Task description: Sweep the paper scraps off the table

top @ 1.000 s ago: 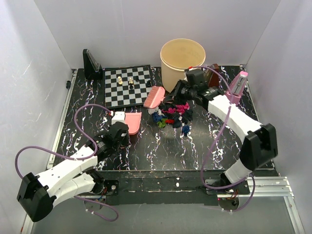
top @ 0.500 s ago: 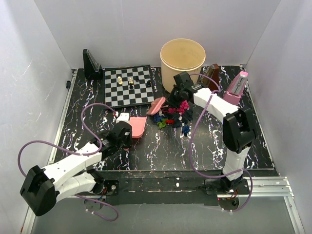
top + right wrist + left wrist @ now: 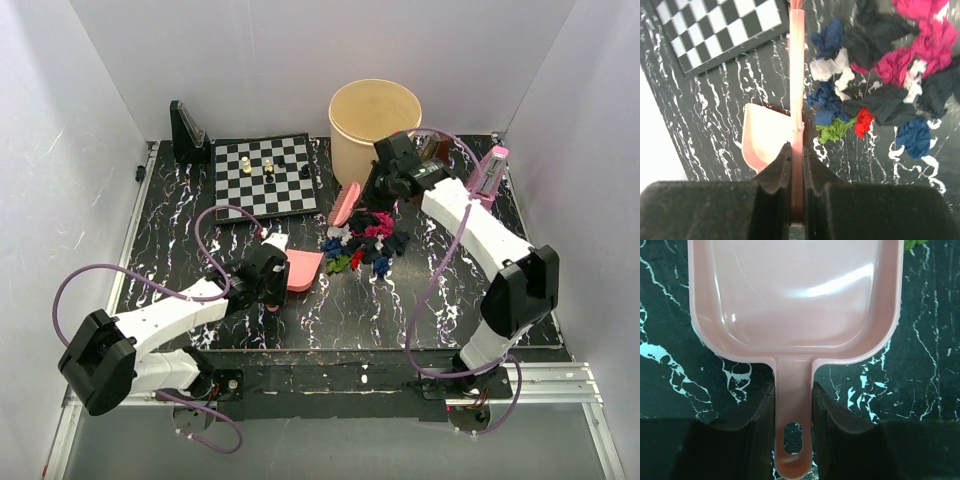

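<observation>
Paper scraps (image 3: 365,240) lie in one loose heap on the tabletop (image 3: 400,300), between the two grippers. They sit just below the right gripper (image 3: 796,160) and just beyond the mouth of the dustpan (image 3: 303,270) carried by the left gripper (image 3: 793,405). The left gripper is clamped on the dustpan handle, with both fingers pressed against its sides. The right gripper is clamped on the handle of the brush (image 3: 347,203), whose head stands just beside the heap, on the side toward the chessboard (image 3: 265,178).

Step in hand, as judged: lining up brush and dustpan for the sweep. The pan is bare and no scrap has entered it.

The next move calls for the brush to cross to the far side of the heap from the dustpan, then draw the scraps toward the pan mouth, with the pan edge held flat on the tabletop.

Obstructions: a round tub (image 3: 375,125) stands close behind the right gripper and limits its room. The chessboard, with its chess pieces (image 3: 268,166), lies just beside the brush. A wide stroke may scatter the scraps.
</observation>
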Motion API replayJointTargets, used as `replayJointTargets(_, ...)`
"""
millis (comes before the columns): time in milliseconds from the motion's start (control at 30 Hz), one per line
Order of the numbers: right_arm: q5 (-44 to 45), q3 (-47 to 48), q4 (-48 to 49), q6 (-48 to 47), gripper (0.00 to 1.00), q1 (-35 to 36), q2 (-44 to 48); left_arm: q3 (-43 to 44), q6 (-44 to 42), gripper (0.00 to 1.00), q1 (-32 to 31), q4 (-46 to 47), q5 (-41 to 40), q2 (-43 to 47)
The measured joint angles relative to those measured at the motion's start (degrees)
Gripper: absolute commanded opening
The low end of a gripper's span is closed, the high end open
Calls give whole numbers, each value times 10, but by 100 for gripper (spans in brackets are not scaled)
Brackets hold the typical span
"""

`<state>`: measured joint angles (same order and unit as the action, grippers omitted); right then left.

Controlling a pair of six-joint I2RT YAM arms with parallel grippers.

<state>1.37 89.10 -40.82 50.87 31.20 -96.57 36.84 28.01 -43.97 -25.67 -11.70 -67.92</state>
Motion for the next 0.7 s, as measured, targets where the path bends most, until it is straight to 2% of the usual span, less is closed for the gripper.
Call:
replayJointTargets(100,6,38,-19,-73,1,0,18,11,-11,0,-8,-3,12,-3)
replayJointTargets(267,77,132,-68,-208,1,2,21,31,-15,0,-16,-21,21,-7)
replayJointTargets(367,114,128,-83,-316,1,2,34,41,-16,0,-19,-40,35,-7)
replayJointTargets(500,205,113,-130,-410,1,2,29,69,-16,0,-40,-74,44,-27)
replayJointTargets(700,289,109,-179,-480,1,-1,10,92,-25,0,-68,-106,55,-58)
